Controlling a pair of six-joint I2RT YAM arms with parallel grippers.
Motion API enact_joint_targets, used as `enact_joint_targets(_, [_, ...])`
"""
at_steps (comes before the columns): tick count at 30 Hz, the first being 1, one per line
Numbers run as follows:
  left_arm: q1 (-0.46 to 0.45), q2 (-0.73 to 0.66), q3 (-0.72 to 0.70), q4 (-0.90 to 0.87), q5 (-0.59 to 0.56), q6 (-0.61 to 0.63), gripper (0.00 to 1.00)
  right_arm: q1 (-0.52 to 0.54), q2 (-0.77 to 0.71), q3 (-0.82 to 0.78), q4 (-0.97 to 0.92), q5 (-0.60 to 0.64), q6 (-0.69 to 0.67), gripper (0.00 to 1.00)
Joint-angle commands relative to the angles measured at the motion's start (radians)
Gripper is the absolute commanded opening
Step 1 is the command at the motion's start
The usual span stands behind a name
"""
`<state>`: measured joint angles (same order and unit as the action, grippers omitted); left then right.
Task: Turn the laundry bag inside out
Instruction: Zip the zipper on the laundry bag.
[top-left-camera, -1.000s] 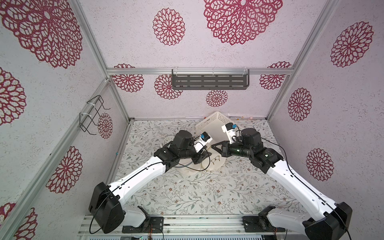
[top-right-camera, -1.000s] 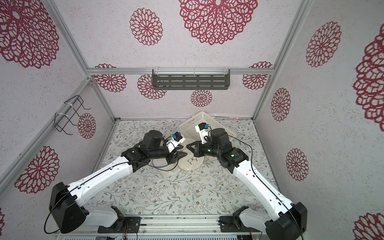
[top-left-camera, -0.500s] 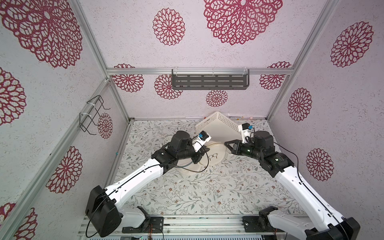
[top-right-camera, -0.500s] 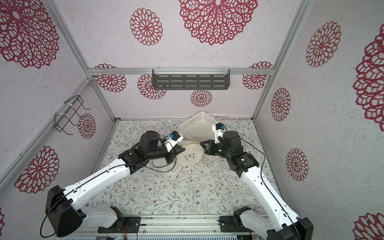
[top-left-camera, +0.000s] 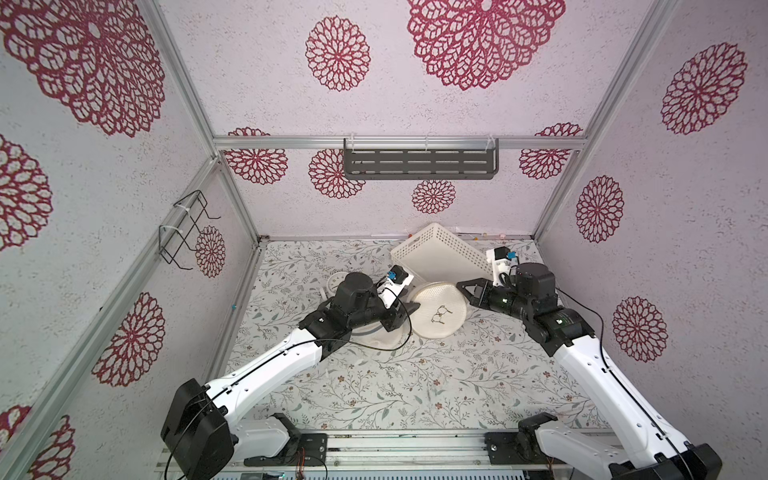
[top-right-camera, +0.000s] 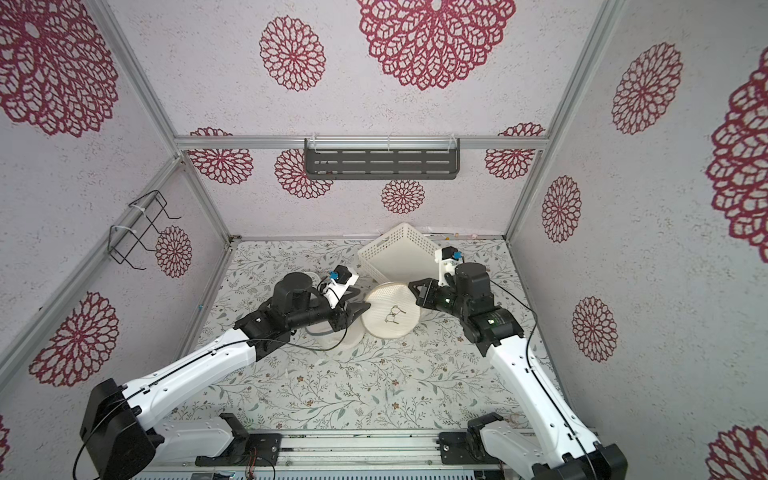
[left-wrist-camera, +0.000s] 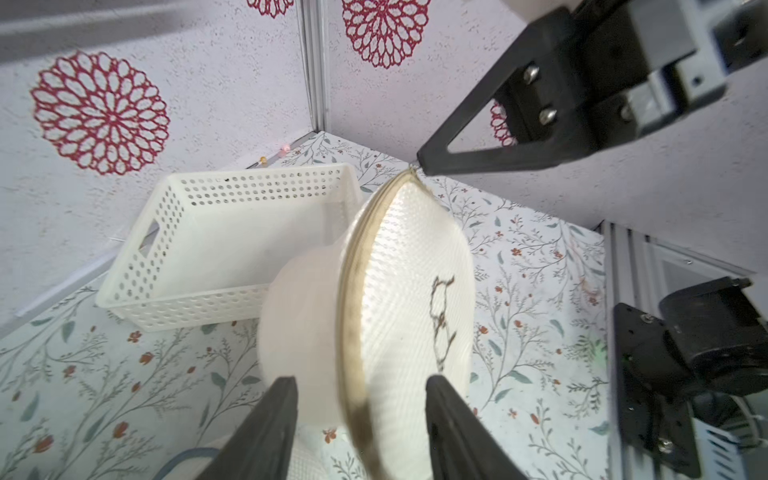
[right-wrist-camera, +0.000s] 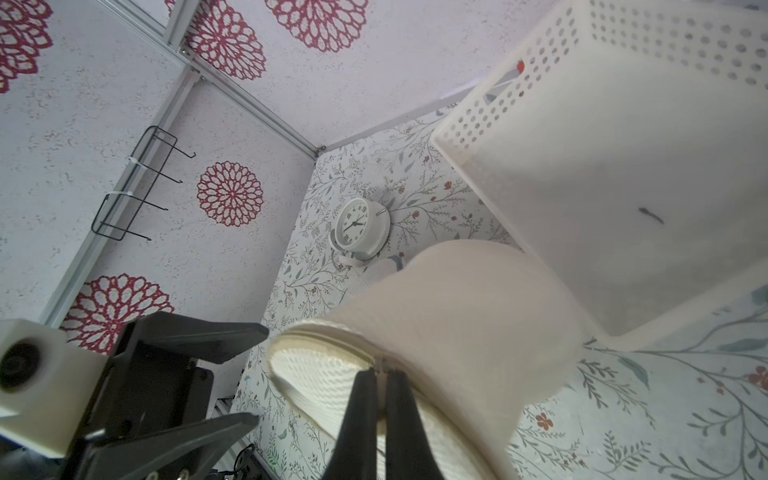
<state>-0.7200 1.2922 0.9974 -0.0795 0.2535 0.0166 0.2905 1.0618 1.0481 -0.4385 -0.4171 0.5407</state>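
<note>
Bag: the bag (top-left-camera: 436, 312) is held up over the middle of the table (top-left-camera: 374, 395). Its round, zip-rimmed end faces 6 o'clock and its body runs back toward 10 o'clock.
Basket: the basket (top-left-camera: 440, 253) is just behind the bag at 12 o'clock.
Right gripper: the right gripper (right-wrist-camera: 380, 374) is pressed together on the zip rim at the end's 2 o'clock and holds the bag up.
Left gripper: the left gripper (left-wrist-camera: 361, 382) is spread at the end's 9 o'clock. Its fingers (left-wrist-camera: 286, 399) stand either side of the rim, pinching nothing.
Just changed: a moment ago both grippers met over the bag. The right one has since drawn off toward 3 o'clock with the rim, and the left one has let go.
Zip: I cannot tell how far it is open.
Meaning: the bag looks not yet turned. This is likely the opening step, with the left gripper freed to take a new hold on the rim.
Risk: one thin pinch carries the bag, and it could slip.
</note>
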Motion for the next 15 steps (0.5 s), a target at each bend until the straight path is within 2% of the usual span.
enact_joint_targets(1, [-0.004,-0.021,0.016,-0.081,-0.084,0.067,0.64,0.017,0.012,0.055,-0.003,-0.034,-0.09,0.0])
enact_joint_targets(5, [-0.004,-0.029,0.03,-0.106,-0.029,0.097,0.67,0.057,0.038,0.073,-0.001,-0.072,-0.122,0.0])
enact_joint_targets(11, [-0.005,0.021,0.091,-0.109,0.17,0.042,0.7,0.137,0.063,0.073,0.001,-0.051,-0.136,0.0])
enact_joint_targets(15, [-0.006,0.054,0.114,-0.148,0.197,0.034,0.67,0.203,0.076,0.07,0.026,-0.045,-0.133,0.0])
